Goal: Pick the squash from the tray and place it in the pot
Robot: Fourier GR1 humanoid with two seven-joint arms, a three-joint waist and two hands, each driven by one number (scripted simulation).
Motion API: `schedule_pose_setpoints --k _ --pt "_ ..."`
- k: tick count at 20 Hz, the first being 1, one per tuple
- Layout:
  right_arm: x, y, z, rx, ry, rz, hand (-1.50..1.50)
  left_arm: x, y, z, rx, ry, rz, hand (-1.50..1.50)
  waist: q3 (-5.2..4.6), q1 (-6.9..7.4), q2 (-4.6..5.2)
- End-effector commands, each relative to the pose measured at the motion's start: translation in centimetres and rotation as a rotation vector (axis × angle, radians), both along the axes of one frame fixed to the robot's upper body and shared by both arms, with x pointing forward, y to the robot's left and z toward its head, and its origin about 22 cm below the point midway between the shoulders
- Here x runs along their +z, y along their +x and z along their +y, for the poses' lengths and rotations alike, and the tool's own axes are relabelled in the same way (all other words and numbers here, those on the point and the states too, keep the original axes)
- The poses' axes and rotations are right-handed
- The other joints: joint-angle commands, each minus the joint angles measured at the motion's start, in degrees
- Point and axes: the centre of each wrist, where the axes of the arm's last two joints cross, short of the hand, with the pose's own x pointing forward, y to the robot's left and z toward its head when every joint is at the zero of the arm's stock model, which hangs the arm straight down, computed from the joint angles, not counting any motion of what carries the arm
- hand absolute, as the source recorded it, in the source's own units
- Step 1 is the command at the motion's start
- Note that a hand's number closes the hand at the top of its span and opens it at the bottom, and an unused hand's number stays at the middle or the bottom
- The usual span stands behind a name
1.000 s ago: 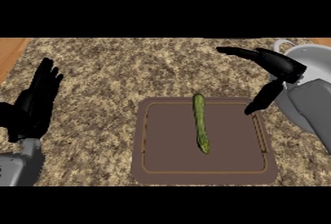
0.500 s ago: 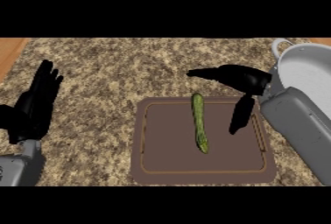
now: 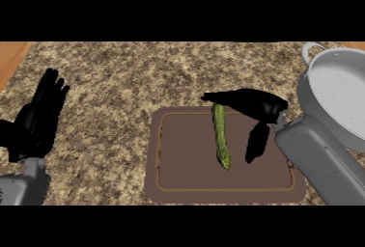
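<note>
Two hands show over the counter (image 3: 143,72), one at each side. At the far left a strip of wood (image 3: 13,55) borders the speckled stone top. The left hand (image 3: 37,120) stands near the left edge, fingers straight and up, open and holding nothing, touching nothing that can be seen. Between it and the tray lies a broad stretch of bare counter, and a like stretch runs along the top, above the tray.

One tray (image 3: 182,159), brown and rimmed, sits at lower centre; its left side is bare, and its lower edge lies close to the lower limit of the view. One squash (image 3: 221,135), long, thin and green, lies on the tray near its middle, running from the tray's top edge down toward the centre, slightly slanted.

The right hand (image 3: 257,108) is over the tray's upper right corner, spread wide. Its fingers reach left over the squash's top end; the thumb (image 3: 255,144) points down just right of the squash. Whether any part touches the squash cannot be told; nothing is gripped.

One pot (image 3: 335,96), grey with a loop handle, stands at the right edge, partly cut off, just beside the tray's right side. The right forearm (image 3: 321,159) crosses the gap between them.
</note>
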Motion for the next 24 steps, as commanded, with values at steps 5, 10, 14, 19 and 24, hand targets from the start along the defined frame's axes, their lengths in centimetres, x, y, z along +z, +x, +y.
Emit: schedule_pose_setpoints --k 5,10,14,19,24 --pt "-3.0 0.2 0.2 -0.051 -0.087 -0.027 -1.50 0.0 0.2 0.9 -0.006 0.012 0.004 0.00 0.01 0.18 0.11" --pt "-3.0 1.6 0.3 -0.044 -0.059 -0.026 -1.50 0.3 0.7 0.2 -0.001 -0.007 0.005 0.00 0.02 0.31 0.15" --pt "-4.4 0.6 -0.3 -0.036 -0.090 -0.030 -1.50 0.3 1.0 -2.2 -0.009 -0.004 -0.004 0.00 0.02 -0.03 0.11" --pt "-6.5 0.5 1.5 -0.073 -0.121 -0.022 -1.50 2.5 -0.3 -1.3 0.002 0.002 0.005 0.00 0.03 0.32 0.05" --pt "-6.3 0.7 2.1 -0.042 -0.103 -0.005 -1.50 -0.6 -1.1 -2.4 0.003 0.010 -0.010 0.00 0.01 0.11 0.02"
